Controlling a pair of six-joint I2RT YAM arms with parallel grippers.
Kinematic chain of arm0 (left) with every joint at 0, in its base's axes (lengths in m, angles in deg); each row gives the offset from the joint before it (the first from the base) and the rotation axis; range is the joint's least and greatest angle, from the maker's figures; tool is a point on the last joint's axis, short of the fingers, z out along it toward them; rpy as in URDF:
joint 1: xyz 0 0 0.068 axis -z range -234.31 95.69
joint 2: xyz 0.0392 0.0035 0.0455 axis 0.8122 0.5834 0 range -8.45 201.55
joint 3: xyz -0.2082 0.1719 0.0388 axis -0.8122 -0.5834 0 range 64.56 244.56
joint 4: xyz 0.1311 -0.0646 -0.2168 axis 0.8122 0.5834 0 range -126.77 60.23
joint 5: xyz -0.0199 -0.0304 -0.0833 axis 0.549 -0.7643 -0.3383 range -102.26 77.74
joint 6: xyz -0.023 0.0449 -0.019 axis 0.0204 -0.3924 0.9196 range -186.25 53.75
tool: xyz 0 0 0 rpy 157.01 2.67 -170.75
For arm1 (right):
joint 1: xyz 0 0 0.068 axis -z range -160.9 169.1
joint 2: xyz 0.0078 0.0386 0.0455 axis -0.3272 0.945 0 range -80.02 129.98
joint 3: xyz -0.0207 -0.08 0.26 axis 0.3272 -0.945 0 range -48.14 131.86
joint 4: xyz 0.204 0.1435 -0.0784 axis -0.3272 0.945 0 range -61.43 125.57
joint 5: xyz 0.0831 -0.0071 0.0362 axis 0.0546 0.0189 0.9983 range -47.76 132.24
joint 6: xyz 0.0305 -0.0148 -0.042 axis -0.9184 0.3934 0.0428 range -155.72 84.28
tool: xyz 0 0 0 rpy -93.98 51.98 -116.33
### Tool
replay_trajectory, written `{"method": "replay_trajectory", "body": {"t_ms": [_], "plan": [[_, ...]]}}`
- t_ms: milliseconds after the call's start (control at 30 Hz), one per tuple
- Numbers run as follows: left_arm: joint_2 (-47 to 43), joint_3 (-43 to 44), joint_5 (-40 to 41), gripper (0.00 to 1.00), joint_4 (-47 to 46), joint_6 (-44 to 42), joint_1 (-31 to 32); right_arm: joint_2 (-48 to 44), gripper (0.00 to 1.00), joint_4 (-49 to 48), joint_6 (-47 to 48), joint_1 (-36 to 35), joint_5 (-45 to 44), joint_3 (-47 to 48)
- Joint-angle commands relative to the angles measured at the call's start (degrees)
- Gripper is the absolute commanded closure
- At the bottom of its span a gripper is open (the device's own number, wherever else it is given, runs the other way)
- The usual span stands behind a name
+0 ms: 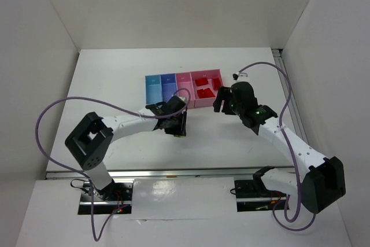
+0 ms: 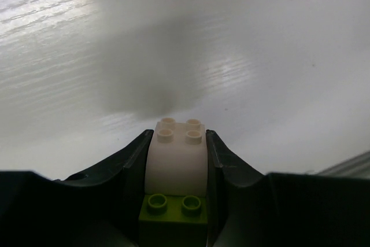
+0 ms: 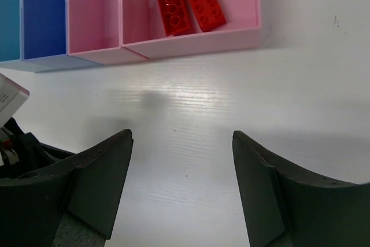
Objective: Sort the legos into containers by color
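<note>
My left gripper (image 2: 176, 143) is shut on a pale peach brick (image 2: 176, 160) with a yellow-green brick (image 2: 173, 215) joined behind it, held over the bare table. In the top view that gripper (image 1: 177, 126) sits just in front of the bins. The row of bins (image 1: 183, 88) runs light blue, darker blue, pink, wider pink; the wide pink bin (image 3: 191, 30) holds several red bricks (image 3: 199, 1). My right gripper (image 3: 182, 160) is open and empty, well above the table just in front of the wide pink bin; it also shows in the top view (image 1: 224, 103).
White walls close in the table on the left, back and right. A purple cable loops from each arm. The light blue bin (image 3: 8, 15) and darker blue bin (image 3: 43, 15) lie at the left in the right wrist view.
</note>
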Motion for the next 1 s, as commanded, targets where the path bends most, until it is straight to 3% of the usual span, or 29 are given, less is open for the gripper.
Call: {"method": "replay_trajectory", "body": {"t_ms": [0, 133, 233, 300, 367, 667, 867, 933, 967], "plan": [[1.6, 3.9, 10.8, 1.0, -2.5, 2.9, 3.0, -1.6, 0.23, 1.1, -0.1, 0.3, -3.0, -1.0], [4.8, 4.9, 12.5, 0.99, -5.7, 2.9, 5.2, -2.1, 0.22, 2.2, -0.1, 0.3, -4.2, -1.0], [5.6, 5.7, 12.0, 0.73, -6.5, 2.2, 5.7, -2.6, 0.22, 2.7, -0.1, 0.3, -4.8, -1.5], [7.1, 7.1, 11.9, 0.4, -6.5, 2.2, 5.7, -3.2, 0.22, 3.3, -0.1, 0.9, -5.3, -1.5], [7.1, 7.1, 11.9, 0.29, -6.5, 2.2, 5.7, -3.7, 0.21, 3.3, -0.1, 0.9, -5.3, -1.5], [9.6, 9.0, 11.9, 0.27, -7.0, 0.6, 5.7, -4.9, 0.21, 4.4, -0.8, 0.9, -5.9, -2.7], [0.9, 7.1, 14.5, 0.21, -4.2, -0.7, 5.7, -4.9, 0.21, 4.4, -0.2, 0.9, -2.9, -3.4], [-4.4, 7.1, 14.5, 0.1, -3.0, -2.2, 5.7, -5.4, 0.21, 3.9, -0.2, 0.9, -1.6, -4.1], [-6.1, 7.1, 14.5, 0.1, -1.6, -2.9, 5.7, -6.0, 0.21, 3.9, -0.2, 0.9, -0.9, -5.0]]}}
